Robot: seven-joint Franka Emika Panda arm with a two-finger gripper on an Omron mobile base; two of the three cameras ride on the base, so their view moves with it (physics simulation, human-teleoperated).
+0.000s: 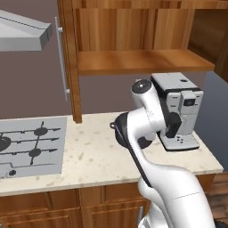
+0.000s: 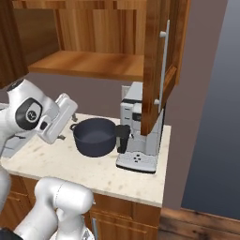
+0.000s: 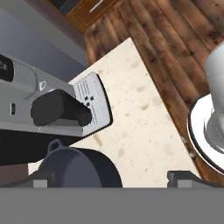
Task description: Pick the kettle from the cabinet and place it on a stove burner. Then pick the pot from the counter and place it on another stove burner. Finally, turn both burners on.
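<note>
We see the wide dark blue-grey round pot (image 2: pixel 95 136) on the beige speckled stone surface (image 2: pixel 70 164), just beside the boxy white-and-black coffee machine (image 2: pixel 137 136) (jaws spread apart, holding nothing).

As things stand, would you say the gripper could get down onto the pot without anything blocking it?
Probably yes. The gripper is open and sits close beside the pot, which stands lidless on the counter. The coffee machine crowds its far side, but the near rim looks free.
</note>
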